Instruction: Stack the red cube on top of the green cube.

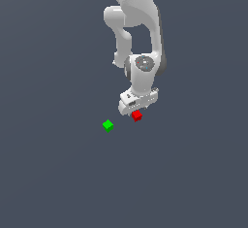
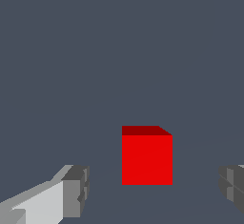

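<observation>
Hanging low over the grey floor [image 1: 58, 173], the white gripper [image 1: 136, 109] has its 2 fingers spread wide, and the red cube [image 2: 147, 158] sits in the gap between them, touching neither pad. In the wrist view the grey fingertips [image 2: 76, 190] flank the cube on either side with clear floor showing between each pad and the cube's faces; the cube looks slightly nearer 1 finger than the other, and it lies a little ahead of the pads, so the grasp seems to need a small further advance before closing. Its faces appear square to the finger line, which should let the pads meet flat sides. In the exterior view the red cube [image 1: 137, 116] rests just under the gripper, while the green cube [image 1: 108, 125] stands apart from it, toward the exterior view's left and slightly lower in that picture, untouched.
</observation>
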Motion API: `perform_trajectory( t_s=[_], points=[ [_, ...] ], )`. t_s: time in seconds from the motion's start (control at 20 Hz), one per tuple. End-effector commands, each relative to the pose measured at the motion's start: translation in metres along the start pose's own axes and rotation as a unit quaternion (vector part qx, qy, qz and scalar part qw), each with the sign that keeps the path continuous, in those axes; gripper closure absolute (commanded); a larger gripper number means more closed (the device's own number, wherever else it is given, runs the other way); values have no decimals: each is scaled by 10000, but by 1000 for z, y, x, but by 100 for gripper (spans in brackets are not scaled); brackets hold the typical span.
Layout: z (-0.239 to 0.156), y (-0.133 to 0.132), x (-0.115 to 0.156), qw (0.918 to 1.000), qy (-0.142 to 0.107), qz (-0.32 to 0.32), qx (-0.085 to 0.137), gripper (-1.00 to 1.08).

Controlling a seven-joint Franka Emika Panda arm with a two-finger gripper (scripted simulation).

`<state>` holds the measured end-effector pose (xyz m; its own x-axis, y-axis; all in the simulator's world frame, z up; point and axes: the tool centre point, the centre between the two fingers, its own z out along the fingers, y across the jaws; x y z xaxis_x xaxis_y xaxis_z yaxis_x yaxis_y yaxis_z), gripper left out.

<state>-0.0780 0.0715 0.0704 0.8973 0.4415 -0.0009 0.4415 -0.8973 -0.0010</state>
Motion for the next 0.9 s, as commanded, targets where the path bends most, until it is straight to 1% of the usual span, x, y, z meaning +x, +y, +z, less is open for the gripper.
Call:
perform_trajectory(
  t_s=[0.0, 0.25, 0.6, 0.85],
  points=[
    [0, 0, 0, 10000, 2, -1, -1, -92],
    [11, 0, 0, 10000, 2, -3, -2, -92],
    [41, 0, -1, 10000, 4, -10, -4, -92],
    [50, 0, -1, 10000, 4, -12, -5, -92]
  ],
)
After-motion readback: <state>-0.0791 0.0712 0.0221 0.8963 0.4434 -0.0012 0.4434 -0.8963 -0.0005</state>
